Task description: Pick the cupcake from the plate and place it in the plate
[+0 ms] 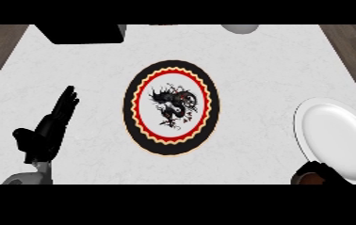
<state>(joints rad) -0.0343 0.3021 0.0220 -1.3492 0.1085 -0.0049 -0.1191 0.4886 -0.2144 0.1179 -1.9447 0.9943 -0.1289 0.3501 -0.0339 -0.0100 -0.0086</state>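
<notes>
Head view: my left hand (49, 127) rests at the left, fingers straight and holding nothing. My right hand (321, 176) sits at the near right edge, mostly cut off; I cannot tell how it is set. A brown shape there, probably the cupcake (311, 178), lies by the white plate (327, 130). The dragon plate (171, 108) waits at centre. I judge the cupcake light, soft and crumbly: take it low on the wrapper, not the top.

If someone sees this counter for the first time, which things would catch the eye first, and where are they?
First the black plate with its red zigzag ring and dragon picture, at the counter's middle. Next the plain white plate at the right edge, with a dark hand curled round something brown just below it. The left hand rests open at the lower left.
</notes>
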